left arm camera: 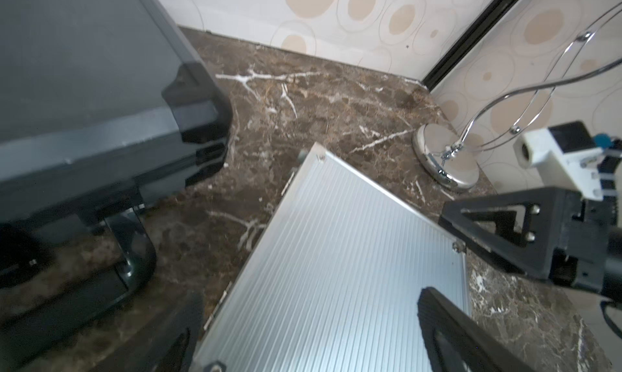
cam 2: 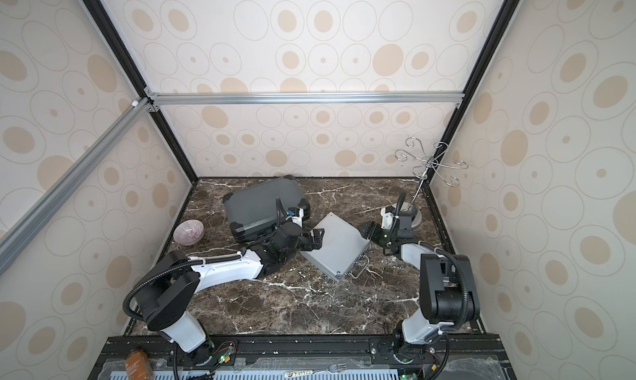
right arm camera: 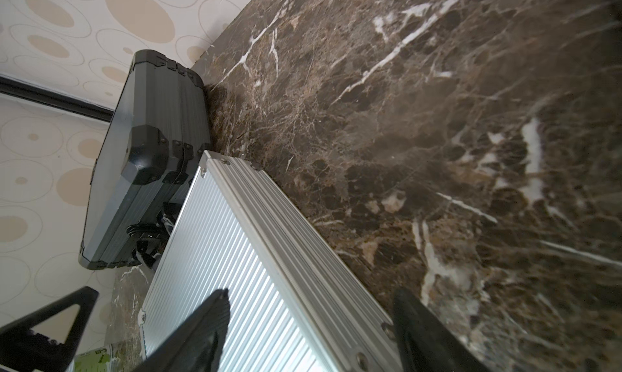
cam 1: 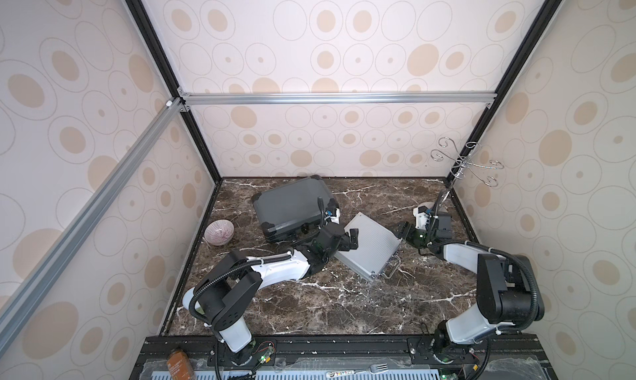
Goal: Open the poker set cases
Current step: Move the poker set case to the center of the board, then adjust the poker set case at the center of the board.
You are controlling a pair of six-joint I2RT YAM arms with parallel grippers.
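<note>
Silver ribbed case lies shut mid-surface. Your left hand and right hand flank it, fingers apart, empty. Its handle faces front-right, likely nearer your right arm. The dark grey case sits shut behind.

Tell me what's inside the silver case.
Cannot see: the silver case lies closed on the marble table, so its inside is covered. Its ribbed top, grooved side and metal handle show.

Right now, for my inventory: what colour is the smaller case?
Smaller case: ribbed silver, left wrist view.
</note>
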